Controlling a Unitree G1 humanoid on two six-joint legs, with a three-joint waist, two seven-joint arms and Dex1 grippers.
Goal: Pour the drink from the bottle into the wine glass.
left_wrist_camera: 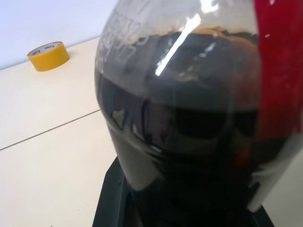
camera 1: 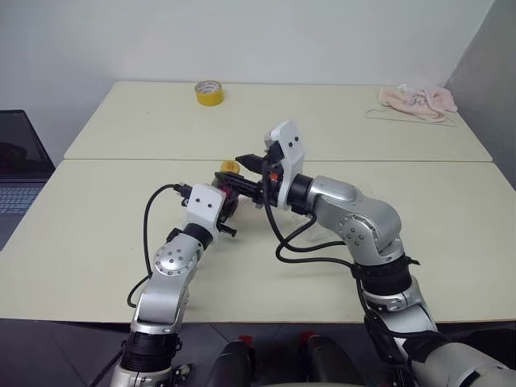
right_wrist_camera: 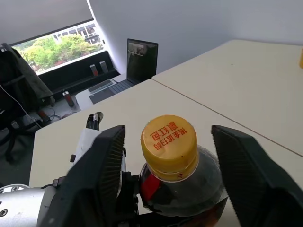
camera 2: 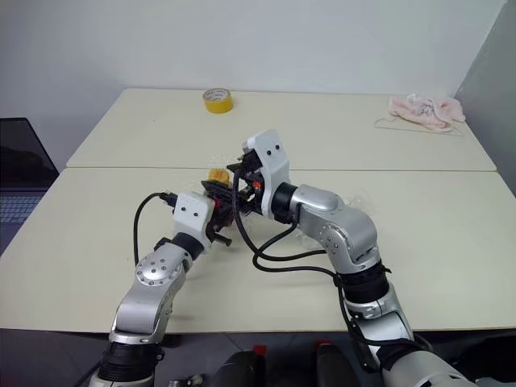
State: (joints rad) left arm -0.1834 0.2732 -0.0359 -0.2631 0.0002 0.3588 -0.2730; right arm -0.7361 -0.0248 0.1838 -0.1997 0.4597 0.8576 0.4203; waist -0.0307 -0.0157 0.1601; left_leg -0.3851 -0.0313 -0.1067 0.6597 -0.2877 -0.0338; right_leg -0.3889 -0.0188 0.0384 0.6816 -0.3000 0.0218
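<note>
While the bottle [right_wrist_camera: 177,189] is clamped low on its body by the left gripper [camera 1: 228,208], the right gripper [right_wrist_camera: 168,156] is seen with its two black fingers [right_wrist_camera: 97,165] parted on either side of the yellow cap [right_wrist_camera: 169,140], with gaps left on both sides, so nothing is pinched there yet.

From the left wrist view, the dark drink [left_wrist_camera: 189,137] is shown filling the lower bowl of the bottle right between the fingers, with the red label [left_wrist_camera: 279,71] at one side; the cap gets cut off there. From the right wrist view the cap's printed top is shown, plus a laptop [right_wrist_camera: 139,59] well beyond the fingers. A tape roll [camera 1: 210,93] and a pink cloth [camera 1: 419,101] are picked up far off by the head views.

Counted: one bottle, one cap, one tape roll, one cloth, two tables [camera 1: 451,242] butted together.
</note>
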